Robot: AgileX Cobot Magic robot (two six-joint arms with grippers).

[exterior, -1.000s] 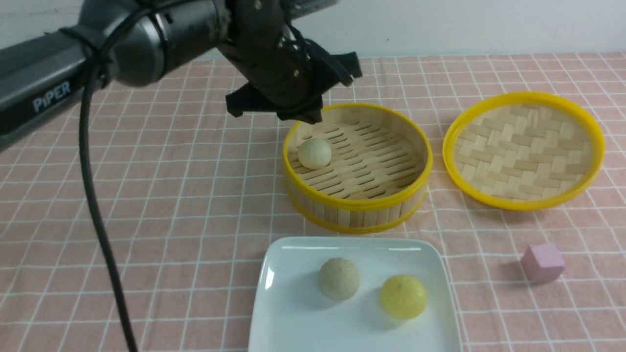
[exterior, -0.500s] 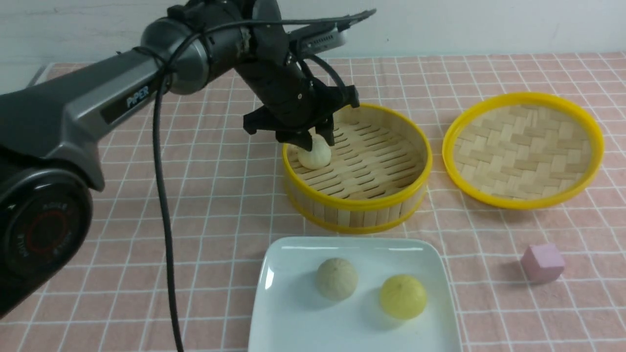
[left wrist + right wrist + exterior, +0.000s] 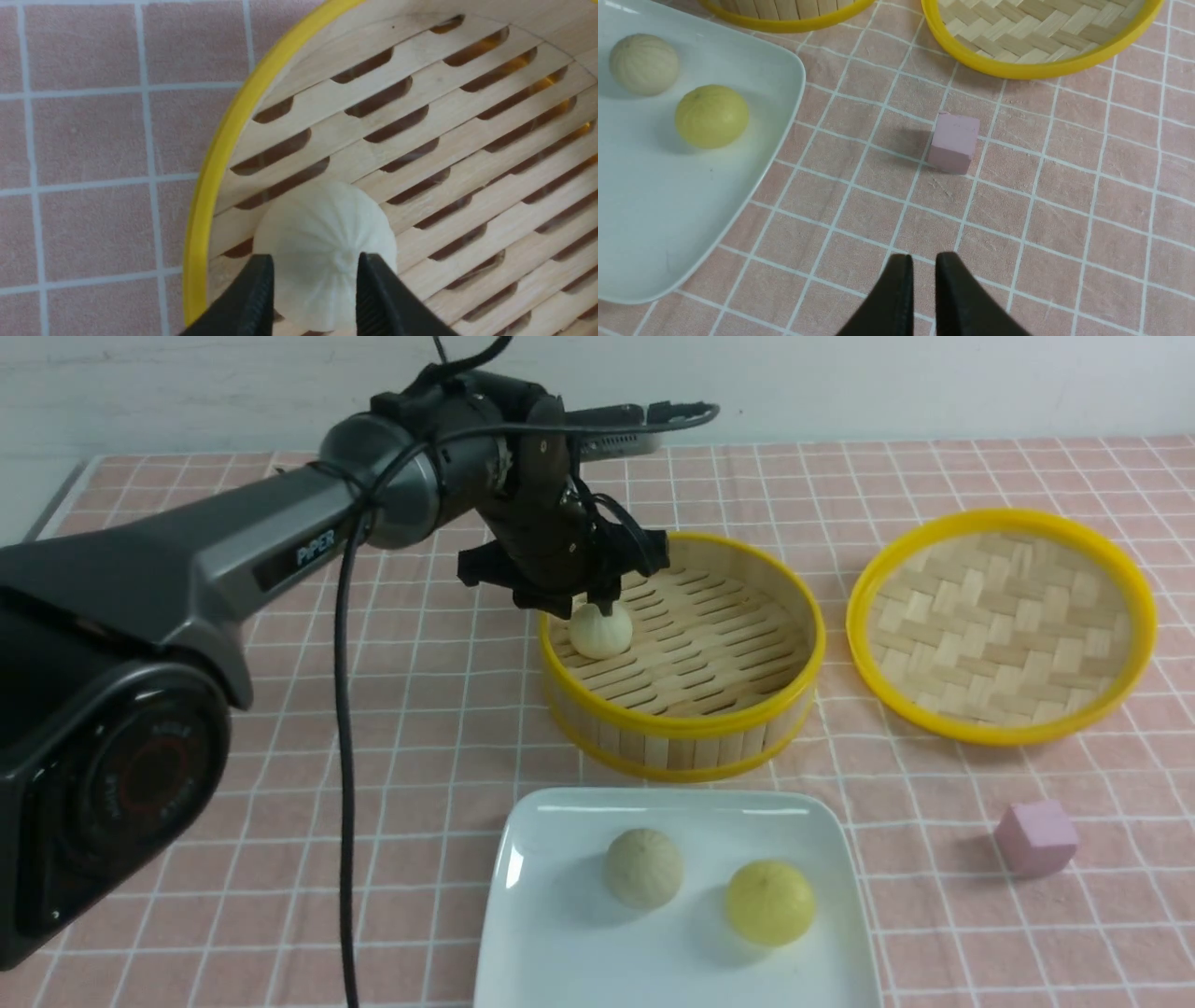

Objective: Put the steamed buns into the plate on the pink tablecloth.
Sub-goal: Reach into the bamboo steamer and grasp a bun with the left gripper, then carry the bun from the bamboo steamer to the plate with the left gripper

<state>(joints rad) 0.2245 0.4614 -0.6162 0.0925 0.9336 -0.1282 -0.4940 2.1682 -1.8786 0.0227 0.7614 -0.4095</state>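
**Last bun under the left claw in the steamer**

From the front, the pink tablecloth (image 3: 373, 728) with its white grid runs back to a plain pale wall (image 3: 934, 383). A bamboo steamer (image 3: 691, 723) sits mid-table, with its woven lid (image 3: 1004, 625) lying just beside it to the right. The white plate (image 3: 560, 933) is at the near edge and holds the beige bun (image 3: 643, 868) and the yellow bun (image 3: 770, 903) side by side. A pink cube (image 3: 1035, 838) stands alone to the plate's right. The left arm (image 3: 233, 560) reaches forward from the left. Its wrist is bent down, so the left gripper (image 3: 588, 607) points into the steamer's left side, onto the white bun (image 3: 600, 633).

The left wrist camera shows that bun resting on the slats near the yellow rim. The two black fingers (image 3: 252, 298) are parted, with its pleated crown between them. I cannot tell whether they actually pinch it.

In the right wrist camera, the right gripper (image 3: 923, 270) hangs above bare cloth. Its fingers are almost together and hold nothing. The cube lies ahead of them.
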